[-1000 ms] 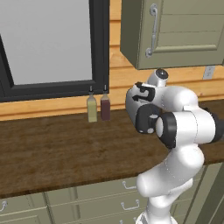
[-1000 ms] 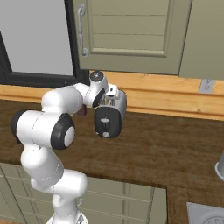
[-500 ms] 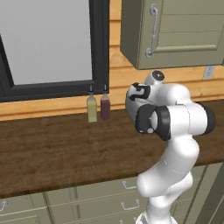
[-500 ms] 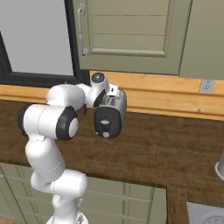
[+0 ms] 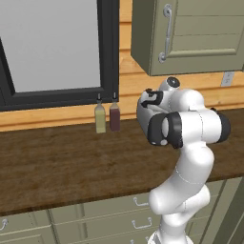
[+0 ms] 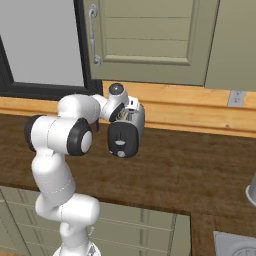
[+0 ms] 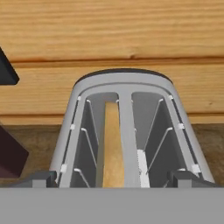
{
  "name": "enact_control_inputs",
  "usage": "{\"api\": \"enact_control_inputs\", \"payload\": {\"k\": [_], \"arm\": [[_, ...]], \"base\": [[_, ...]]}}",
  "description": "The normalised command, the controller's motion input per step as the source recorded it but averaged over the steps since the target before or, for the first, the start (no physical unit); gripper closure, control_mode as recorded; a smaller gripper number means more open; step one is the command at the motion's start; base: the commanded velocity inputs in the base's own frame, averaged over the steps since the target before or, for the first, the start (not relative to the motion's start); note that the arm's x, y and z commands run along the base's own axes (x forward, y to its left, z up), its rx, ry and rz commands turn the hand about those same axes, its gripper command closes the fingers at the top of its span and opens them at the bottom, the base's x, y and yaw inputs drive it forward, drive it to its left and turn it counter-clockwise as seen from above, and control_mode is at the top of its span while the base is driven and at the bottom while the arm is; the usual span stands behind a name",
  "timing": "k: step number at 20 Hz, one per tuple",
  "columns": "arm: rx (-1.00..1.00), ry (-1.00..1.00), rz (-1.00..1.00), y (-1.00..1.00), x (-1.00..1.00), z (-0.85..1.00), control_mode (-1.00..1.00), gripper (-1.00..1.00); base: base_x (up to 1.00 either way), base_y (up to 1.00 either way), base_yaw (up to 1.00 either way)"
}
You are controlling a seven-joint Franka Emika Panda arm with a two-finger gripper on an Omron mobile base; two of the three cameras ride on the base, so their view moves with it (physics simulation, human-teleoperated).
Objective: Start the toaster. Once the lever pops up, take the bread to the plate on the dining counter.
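Observation:
The silver-grey toaster (image 6: 126, 134) stands on the dark wood worktop against the wooden back wall, its black end panel facing the right base camera. The pale lever (image 6: 120, 153) sits low on that panel. Seen from above, the toaster (image 7: 122, 92) has two slots, and the tan bread (image 7: 113, 144) stands on edge in the left one. My gripper (image 7: 113, 178) hovers just above the slots, open, its dark fingertips (image 7: 40, 178) spread to either side of the toaster and holding nothing. The plate and the dining counter are out of view.
Two small bottles (image 5: 100, 119) (image 5: 115, 116) stand left of the toaster under the dark window frame. A sage-green wall cabinet (image 6: 150, 40) hangs right above the hand. A sink corner (image 6: 237, 245) lies at the far right, with drawer fronts (image 5: 95, 214) below the worktop.
My elbow has swung up and in towards the toaster. The hand stays over the toaster's top with the jaws still wide apart.

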Motion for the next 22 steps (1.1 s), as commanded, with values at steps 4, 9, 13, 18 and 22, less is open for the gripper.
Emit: {"api": "enact_control_inputs", "payload": {"k": [4,9,13,18,22], "arm": [[0.00,0.00,0.00,0.00,0.01,-0.06,-1.00,1.00],[0.00,0.00,0.00,0.00,0.00,0.00,-1.00,1.00],[0.00,0.00,0.00,0.00,0.00,0.00,-1.00,1.00],[0.00,0.00,0.00,0.00,0.00,0.00,-1.00,1.00],[0.00,0.00,0.01,0.00,0.00,0.00,-1.00,1.00]], "base": [[0.00,0.00,0.00],[0.00,0.00,0.00],[0.00,0.00,0.00],[0.00,0.00,0.00],[0.00,0.00,0.00]]}}
